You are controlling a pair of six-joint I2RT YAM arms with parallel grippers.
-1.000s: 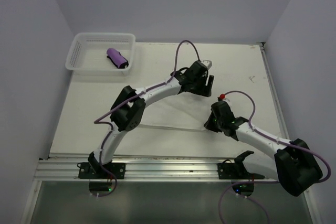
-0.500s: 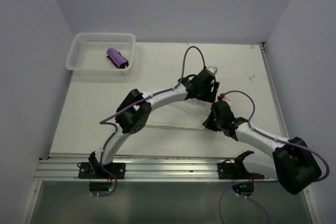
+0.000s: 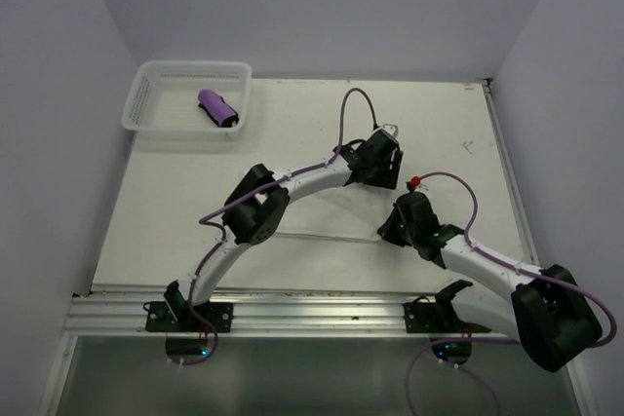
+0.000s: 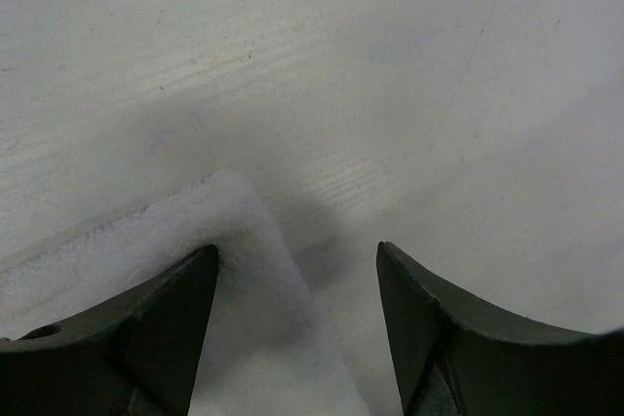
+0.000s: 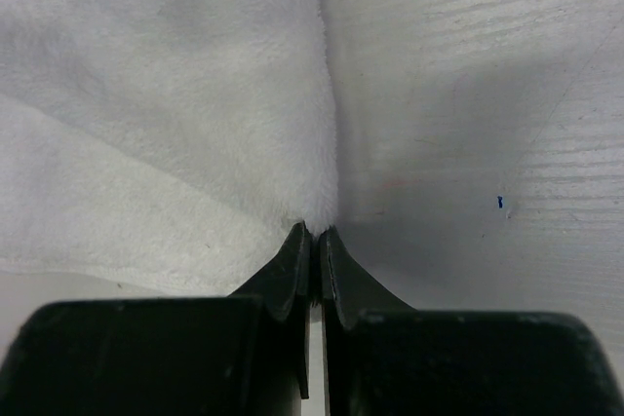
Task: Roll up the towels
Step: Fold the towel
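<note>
The large white towel [image 3: 322, 209] lies flat on the table under both arms. My left gripper [image 3: 384, 170] hovers open over its far right corner. In the left wrist view that fluffy corner [image 4: 229, 260] sits between the spread fingers [image 4: 180, 304], nearer the left one, and the left gripper [image 4: 297, 255] grips nothing. My right gripper [image 3: 395, 231] is at the towel's near right corner. In the right wrist view the right gripper [image 5: 315, 231] is shut on the edge of the white towel [image 5: 175, 94]. The small purple towel [image 3: 217, 108] lies rolled in the basket.
A white mesh basket [image 3: 146, 94] stands at the table's far left corner. A cable with a red clip [image 3: 413, 182] loops above the right wrist. Bare white tabletop [image 3: 448, 133] stretches right of the towel. An aluminium rail [image 3: 312, 314] runs along the near edge.
My left gripper has moved down onto the towel's far right corner. The right gripper has shifted slightly toward me, still pinching the towel edge.
</note>
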